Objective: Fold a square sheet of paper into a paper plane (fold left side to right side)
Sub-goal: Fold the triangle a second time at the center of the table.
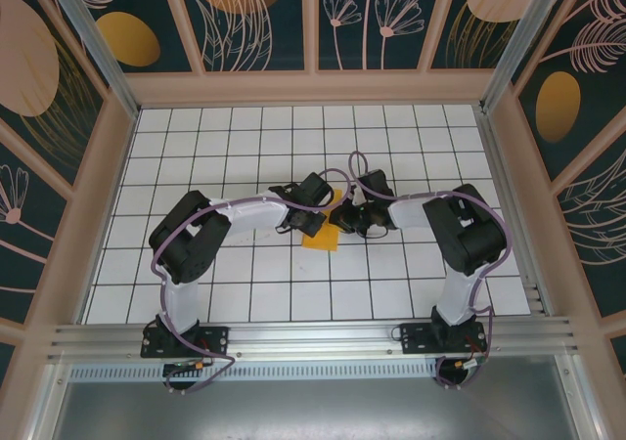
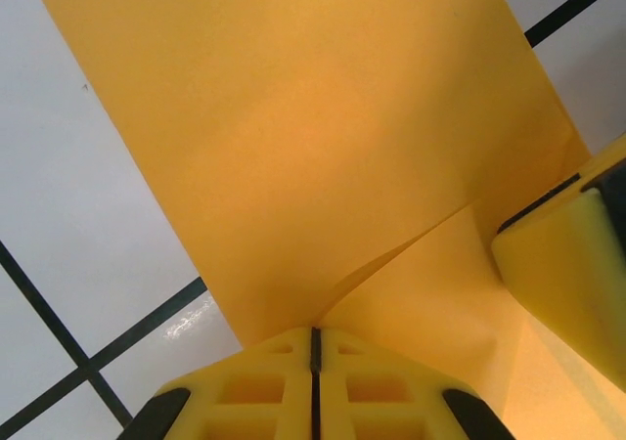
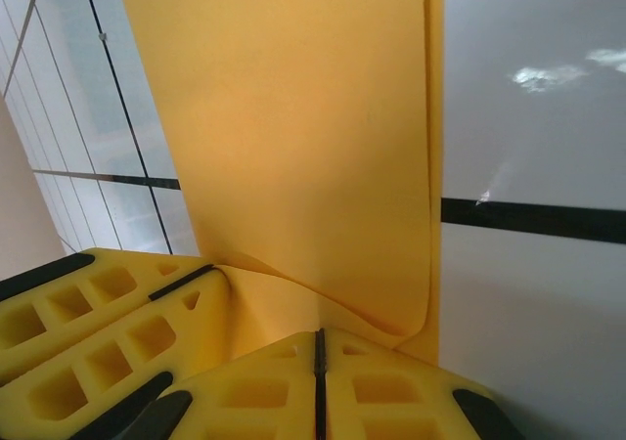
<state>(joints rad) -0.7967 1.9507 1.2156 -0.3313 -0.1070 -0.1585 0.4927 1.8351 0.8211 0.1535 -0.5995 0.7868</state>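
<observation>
Mid-table, between the two wrists: square sheet of paper (image 1: pixel 319 236), lying on the white grid table (image 1: pixel 225 137) and partly lifted off it. Left gripper (image 2: pixel 313 346) has its jaws pressed together, pinching the sheet's edge, and a soft fold runs up from the pinch. Right gripper (image 3: pixel 319 348) is the same: jaws closed on the paper, a curled layer bulging just above the tips. The two grippers sit just beside each other, each one's yellow fingers (image 2: pixel 567 274) showing at the side of the other's wrist view. Can't tell which corner each one holds.

Handling, my read: the sheet is very light, thin and floppy. It's matte, so it should grip fine in the pads, but it will likely skate over the glossy tiles. It creases for good and could tear if the two pinches pull apart. Best hold is a shallow pinch at an edge or corner, leaving the rest free to swing over from left to right. One pinch should anchor while the other carries.
</observation>
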